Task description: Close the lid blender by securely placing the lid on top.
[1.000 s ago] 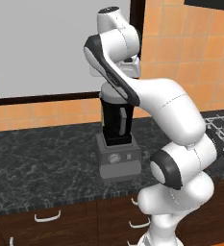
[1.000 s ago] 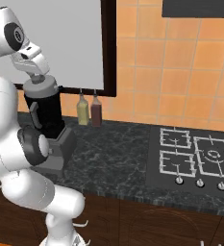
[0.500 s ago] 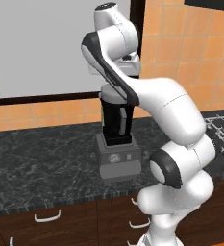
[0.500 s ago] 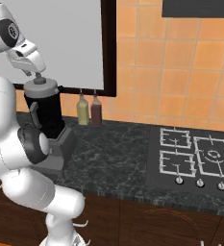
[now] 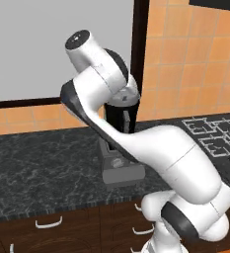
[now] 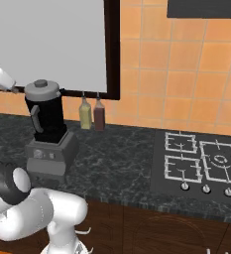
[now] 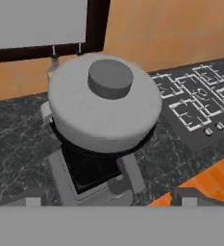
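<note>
On the blender jar, the lid is seated; end effector state cannot be told; any brush could unseat it.

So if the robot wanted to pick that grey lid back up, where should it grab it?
Probably by the small round knob in the middle of the lid, coming straight down from above. The knob sticks up and looks narrow enough for two fingers, while the lid itself is as wide as the blender jar it sits on, likely too wide to pinch.
</note>
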Robot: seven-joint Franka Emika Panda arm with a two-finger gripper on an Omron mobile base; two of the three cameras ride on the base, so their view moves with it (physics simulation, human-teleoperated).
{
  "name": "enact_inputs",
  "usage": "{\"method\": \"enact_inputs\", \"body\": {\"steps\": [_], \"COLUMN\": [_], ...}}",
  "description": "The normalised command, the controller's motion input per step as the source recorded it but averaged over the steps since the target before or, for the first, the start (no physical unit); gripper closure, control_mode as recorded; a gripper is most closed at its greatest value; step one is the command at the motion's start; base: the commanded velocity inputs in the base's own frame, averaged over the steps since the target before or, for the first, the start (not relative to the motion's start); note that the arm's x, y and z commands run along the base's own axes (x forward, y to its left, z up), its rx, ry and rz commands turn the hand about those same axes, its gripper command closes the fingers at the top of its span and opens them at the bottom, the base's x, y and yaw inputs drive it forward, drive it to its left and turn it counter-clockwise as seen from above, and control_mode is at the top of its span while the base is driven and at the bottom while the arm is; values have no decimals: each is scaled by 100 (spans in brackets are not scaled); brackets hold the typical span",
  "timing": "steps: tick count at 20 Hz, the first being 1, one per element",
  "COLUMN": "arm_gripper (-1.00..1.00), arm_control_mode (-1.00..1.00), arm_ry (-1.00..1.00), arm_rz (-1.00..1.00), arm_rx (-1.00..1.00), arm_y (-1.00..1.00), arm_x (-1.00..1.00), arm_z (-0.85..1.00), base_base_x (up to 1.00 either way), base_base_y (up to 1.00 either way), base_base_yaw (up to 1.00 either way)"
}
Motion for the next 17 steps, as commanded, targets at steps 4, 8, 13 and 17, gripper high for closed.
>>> {"method": "enact_inputs", "body": {"steps": [4,8,13,17], "arm_gripper": [-100,-100,-100,-100], "arm_control_mode": [-100,-100,-100,-100], "arm_ry": [-2,6,11,0], "arm_rz": [8,7,7,0], "arm_rx": [-31,-25,-7,0], "arm_y": [70,27,-1,0], "arm_x": [-100,-97,-30,0], "arm_z": [-100,-100,-63,0], "base_base_x": [0,0,0,0], "base_base_y": [0,0,0,0], "base_base_yaw": [0,0,0,0]}}
